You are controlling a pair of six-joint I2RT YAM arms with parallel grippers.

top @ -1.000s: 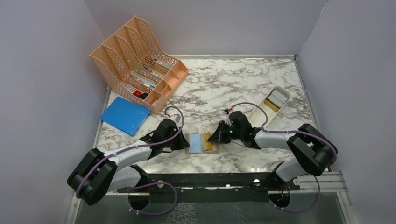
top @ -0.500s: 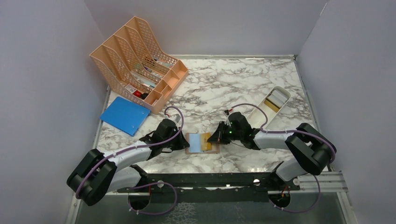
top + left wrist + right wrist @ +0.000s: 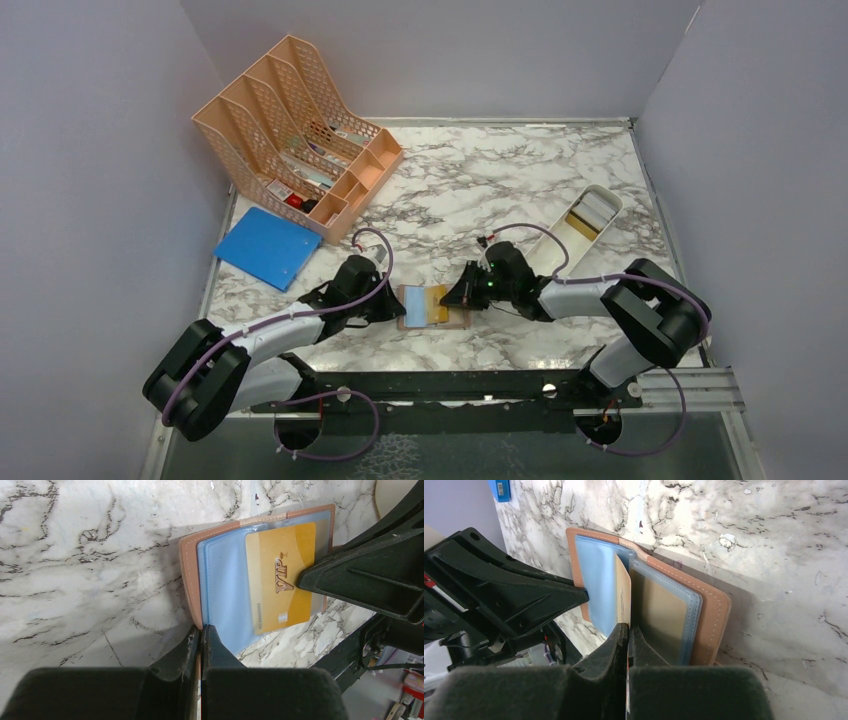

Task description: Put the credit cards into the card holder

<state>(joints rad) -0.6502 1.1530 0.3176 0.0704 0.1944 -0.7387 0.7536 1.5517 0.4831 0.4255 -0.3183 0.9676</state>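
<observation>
My right gripper (image 3: 626, 629) pinches the gold plastic card (image 3: 280, 580) edgewise.
Just ahead lies the pinkish-tan leather card holder (image 3: 189, 580), clamped by my left gripper (image 3: 201, 632).

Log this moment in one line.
left gripper: shut on wallet edge | right gripper: shut on gold card | card: angled over open wallet, not yet seated
</observation>
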